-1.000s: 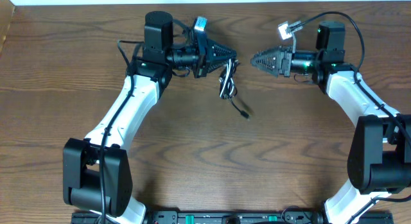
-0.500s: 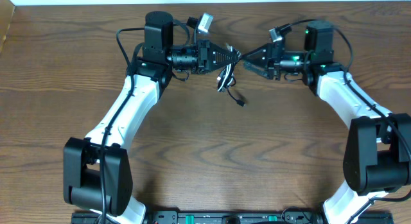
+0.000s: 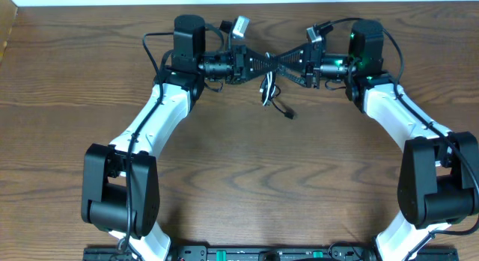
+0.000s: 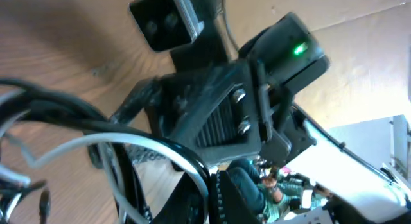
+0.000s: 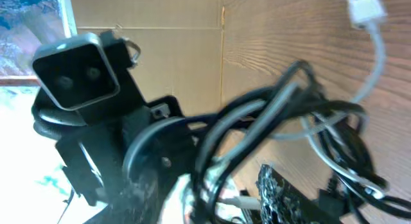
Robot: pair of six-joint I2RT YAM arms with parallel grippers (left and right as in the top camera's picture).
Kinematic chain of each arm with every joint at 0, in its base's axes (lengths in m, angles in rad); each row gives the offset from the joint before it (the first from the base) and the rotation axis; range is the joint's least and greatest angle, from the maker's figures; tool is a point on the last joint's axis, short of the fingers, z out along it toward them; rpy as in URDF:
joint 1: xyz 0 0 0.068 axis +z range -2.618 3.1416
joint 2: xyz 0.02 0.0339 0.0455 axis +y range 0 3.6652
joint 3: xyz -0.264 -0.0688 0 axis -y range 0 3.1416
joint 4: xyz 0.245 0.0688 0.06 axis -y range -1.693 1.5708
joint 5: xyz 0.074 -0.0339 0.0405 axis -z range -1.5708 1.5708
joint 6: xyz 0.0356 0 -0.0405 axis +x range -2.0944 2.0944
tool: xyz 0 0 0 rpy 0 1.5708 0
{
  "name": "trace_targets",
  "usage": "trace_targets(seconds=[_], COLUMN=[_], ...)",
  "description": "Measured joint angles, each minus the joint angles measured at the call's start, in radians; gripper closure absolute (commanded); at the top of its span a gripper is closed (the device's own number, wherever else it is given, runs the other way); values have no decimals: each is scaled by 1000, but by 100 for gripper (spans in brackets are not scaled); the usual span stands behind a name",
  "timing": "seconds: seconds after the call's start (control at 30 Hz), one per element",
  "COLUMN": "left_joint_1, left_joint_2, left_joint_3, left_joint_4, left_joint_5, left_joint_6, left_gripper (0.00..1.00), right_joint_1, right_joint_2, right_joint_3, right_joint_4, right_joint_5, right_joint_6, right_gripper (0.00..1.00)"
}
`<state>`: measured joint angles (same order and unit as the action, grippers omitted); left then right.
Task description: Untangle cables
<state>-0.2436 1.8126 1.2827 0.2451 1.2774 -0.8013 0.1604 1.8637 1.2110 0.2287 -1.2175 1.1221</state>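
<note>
The cables hang as one tangled bundle (image 3: 267, 89) from my left gripper (image 3: 275, 60), which is shut on them above the back of the table. A black plug end (image 3: 290, 115) hangs above the wood. In the left wrist view a white cable (image 4: 115, 140) and black cable (image 4: 58, 115) loop away from my shut left gripper (image 4: 214, 192). My right gripper (image 3: 289, 68) meets the left one tip to tip. In its wrist view the fingers (image 5: 277, 192) stand apart, with several strands passing between them. The white cable (image 5: 376, 57) runs up to its white plug (image 5: 365, 7).
The brown wooden table (image 3: 239, 179) ends at its back edge (image 3: 239, 2), close behind both grippers. The right arm's camera (image 4: 164, 18) fills the left wrist view, and the left arm's camera (image 5: 77, 67) fills the right wrist view. The arm bases (image 3: 112, 209) stand at the front corners.
My right gripper has moved left, from well clear of the bundle to right against the left gripper, its fingers now around strands. The left gripper shifted slightly right, bundle still held.
</note>
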Motion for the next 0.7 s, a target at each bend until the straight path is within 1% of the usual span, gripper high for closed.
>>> trace_targets(seconds=[0.1,0.17,0.27,0.43,0.57,0.6,0.63,0.67,0.7], left_joint_1=[0,0,0,-6,-23,-27,-28,-30,-32], left_joint_2=[0,0,0,0,0,0,0,0,0], left_joint_3=[-1,-1,-1,-1,-1,-1,-1,-1,-1], left_joint_4=[92,119,123,124,126,126,126,126,126], left_joint_5=[0,0,2,4,3,3,3,2,-1], left_joint_6=[-67,-101,-143,-172,-175,-176,-179,-187,-197], left_gripper=[93,92,92,93,93,92,92,92,93], right_joint_1=[11,23,32,34,34,34,35,36,37], right_joint_2=[0,0,0,0,0,0,0,0,0], right_joint_3=[0,0,0,0,0,0,0,0,0], right_joint_4=[-2,-2,0,24,29,29,26,16,6], right_joint_5=[3,14,39,75,100,105,111,115,117], right_joint_6=[3,4,5,8,8,7,5,-12,-13], right_gripper=[54,54,53,53,58,65,85,99,99])
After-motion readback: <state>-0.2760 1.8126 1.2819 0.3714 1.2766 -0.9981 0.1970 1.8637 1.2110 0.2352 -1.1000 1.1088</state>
